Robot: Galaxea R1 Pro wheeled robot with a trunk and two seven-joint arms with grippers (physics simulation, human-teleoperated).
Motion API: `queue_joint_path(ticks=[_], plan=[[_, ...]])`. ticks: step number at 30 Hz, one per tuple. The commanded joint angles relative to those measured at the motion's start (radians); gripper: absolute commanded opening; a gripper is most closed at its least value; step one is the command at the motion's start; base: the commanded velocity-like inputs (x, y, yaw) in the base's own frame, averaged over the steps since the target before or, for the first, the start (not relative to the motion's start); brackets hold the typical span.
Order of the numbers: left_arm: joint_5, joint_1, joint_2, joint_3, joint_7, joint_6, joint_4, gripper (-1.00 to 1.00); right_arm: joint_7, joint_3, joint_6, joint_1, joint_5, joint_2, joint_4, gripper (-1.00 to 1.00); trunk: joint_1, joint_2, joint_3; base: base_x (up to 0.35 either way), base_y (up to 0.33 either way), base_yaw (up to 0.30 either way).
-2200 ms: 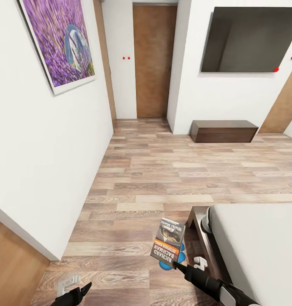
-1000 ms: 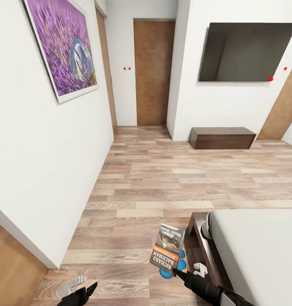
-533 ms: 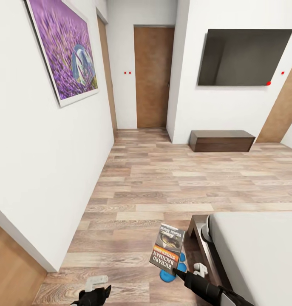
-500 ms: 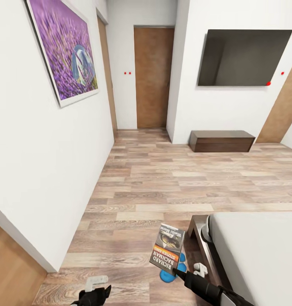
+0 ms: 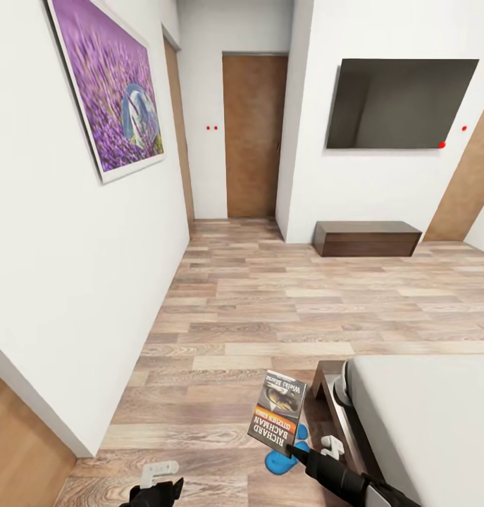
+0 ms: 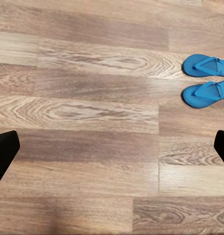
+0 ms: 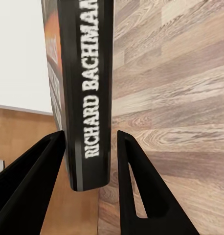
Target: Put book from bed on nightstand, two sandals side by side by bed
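Book: the Richard Bachman paperback [image 5: 278,414] was held upright above the wood-plank floor [image 5: 270,310], just off the far left corner of the bed, its cover facing the head camera with the lettering upside down.
Right gripper: the right gripper [image 7: 90,161] had its black fingers [image 7: 136,191] clamped on the book's lower edge, one finger on each cover; in the right wrist view the spine [image 7: 90,93] ran up between them. In the head view its dark arm came in from the lower right.
Left gripper: the left gripper [image 5: 157,486] sat low at the lower edge of the head view, above bare floor; in the left wrist view its two dark fingertips [image 6: 4,154] stood wide apart at opposite edges, with nothing between them.
Sandals: two bright blue sandals [image 6: 207,81] lay flat on the floor side by side, nearly parallel; in the head view they were partly hidden behind the book, beside the bed's corner.
Bed: the dark-framed bed [image 5: 333,405] with an off-white mattress [image 5: 425,422] took up the lower right.
Room: a lavender painting [image 5: 111,91] hung on the white left wall, a brown door [image 5: 254,137] stood at the far end, and a dark television [image 5: 400,102] was mounted above a low dark bench [image 5: 365,239].
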Motion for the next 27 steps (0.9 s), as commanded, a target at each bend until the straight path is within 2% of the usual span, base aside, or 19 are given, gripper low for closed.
queue_joint_path(ticks=[1,18,27], plan=[[-0.007,-0.001,-0.001,0.008,-0.003,-0.003,0.001,1.00,0.004,-0.002,0.006,-0.001,-0.004,0.000,0.001,-1.00,0.000,-0.001,0.000,0.000,0.000,0.000],[0.001,-0.001,-0.001,0.009,-0.003,-0.013,0.006,1.00,-0.002,-0.002,0.007,-0.001,-0.005,-0.003,0.002,-1.00,0.000,-0.001,0.001,0.000,0.000,0.000],[0.001,-0.001,-0.001,0.010,-0.003,-0.017,0.031,1.00,-0.001,-0.002,0.006,-0.001,-0.005,-0.004,0.025,-1.00,0.000,-0.001,0.012,0.000,0.000,0.000]])
